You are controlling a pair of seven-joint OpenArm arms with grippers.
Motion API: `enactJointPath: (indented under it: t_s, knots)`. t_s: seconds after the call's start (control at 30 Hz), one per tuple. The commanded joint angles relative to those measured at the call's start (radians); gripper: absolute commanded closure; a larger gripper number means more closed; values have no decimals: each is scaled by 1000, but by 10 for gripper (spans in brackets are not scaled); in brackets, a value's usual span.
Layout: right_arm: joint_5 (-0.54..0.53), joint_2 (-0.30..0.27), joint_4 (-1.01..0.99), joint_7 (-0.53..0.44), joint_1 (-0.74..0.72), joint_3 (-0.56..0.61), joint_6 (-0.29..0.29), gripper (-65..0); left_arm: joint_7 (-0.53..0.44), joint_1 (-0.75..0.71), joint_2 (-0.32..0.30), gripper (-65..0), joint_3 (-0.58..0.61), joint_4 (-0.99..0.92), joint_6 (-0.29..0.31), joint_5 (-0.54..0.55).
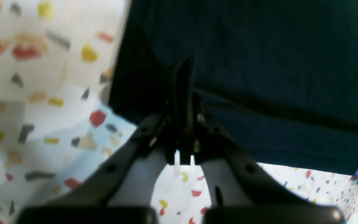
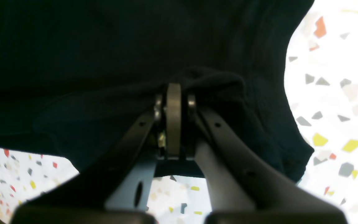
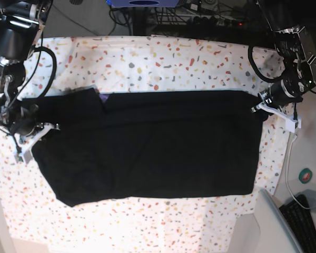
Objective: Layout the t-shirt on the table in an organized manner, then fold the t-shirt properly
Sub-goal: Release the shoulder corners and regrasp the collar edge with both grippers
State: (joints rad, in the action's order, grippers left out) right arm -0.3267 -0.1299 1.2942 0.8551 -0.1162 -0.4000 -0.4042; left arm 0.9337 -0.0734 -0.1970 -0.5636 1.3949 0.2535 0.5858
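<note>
Pinching opposite ends of the t-shirt [image 3: 152,147], which lies spread across the table [image 3: 163,60], the left gripper [image 1: 183,102] and right gripper [image 2: 173,102] risk bunching or skewing it if either clamped edge slips out.

table [image 3: 200,58]: white cloth cover with red/orange/yellow/grey flecks. black t-shirt [image 3: 152,147] lies on it, spread wide across the middle, speckled cover visible on all sides of it.
</note>
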Motion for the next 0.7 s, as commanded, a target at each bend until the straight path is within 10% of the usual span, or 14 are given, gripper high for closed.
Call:
enactJointPath:
  t_s: [0.0, 0.17, 0.3, 0.47, 0.67]
  knots:
    - [-9, -12, 17, -24, -18, -6, 27, 0, -17, 13, -15, 0, -9, 19, -1, 15]
    - [-13, -11, 57, -112, 19, -9, 60, -273, -21, 31, -17, -374, -28, 28, 4, 21]
    - [-15, -6, 201, -222, 126, -9, 64, -348, -68, 33, -17, -589, -54, 28, 4, 23]
    - [-15, 43, 368, -231, 263, -67, 66, -348, -97, -42, -9, -615, -134, 97, 13, 24]
    - [-15, 126, 385, -230, 312, -285, 29, -354, -247, -227, 101, -615, -255, 146, 203, 16]
